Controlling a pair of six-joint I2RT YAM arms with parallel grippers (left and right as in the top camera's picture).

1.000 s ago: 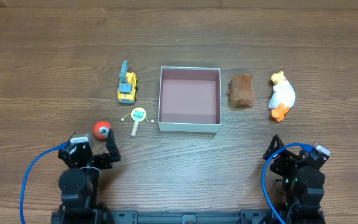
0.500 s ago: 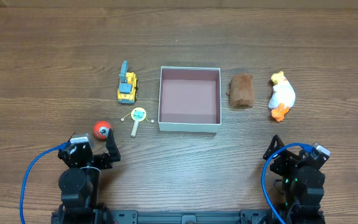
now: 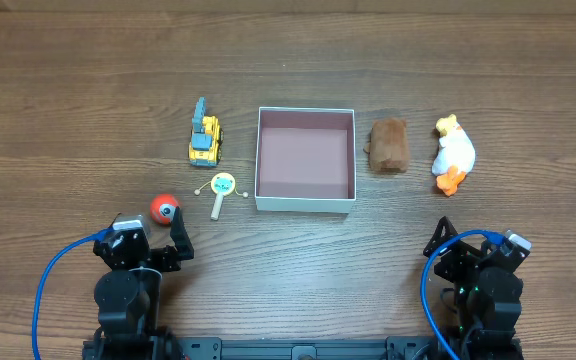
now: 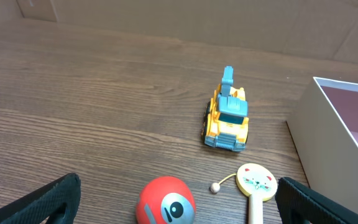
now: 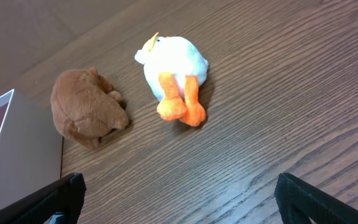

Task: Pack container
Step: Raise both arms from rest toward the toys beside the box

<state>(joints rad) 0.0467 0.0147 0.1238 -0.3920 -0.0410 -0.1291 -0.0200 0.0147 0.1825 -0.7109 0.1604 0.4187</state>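
Observation:
The container (image 3: 306, 203), white-walled with a dusty-pink inside, sits mid-table and holds nothing. Left of it lie a yellow and blue toy truck (image 3: 205, 139), a small cat-face rattle drum (image 3: 222, 188) and a red ball (image 3: 165, 208). Right of it lie a brown plush (image 3: 389, 146) and a white duck plush (image 3: 453, 154). My left gripper (image 3: 153, 235) is open and empty just short of the red ball (image 4: 165, 200). My right gripper (image 3: 476, 240) is open and empty, well short of the duck (image 5: 172, 63) and the brown plush (image 5: 87, 106).
The left wrist view shows the truck (image 4: 228, 118), the drum (image 4: 256, 182) and the container's corner (image 4: 324, 134). The right wrist view shows the container's corner (image 5: 18, 154) at the left edge. Blue cables loop beside both arm bases.

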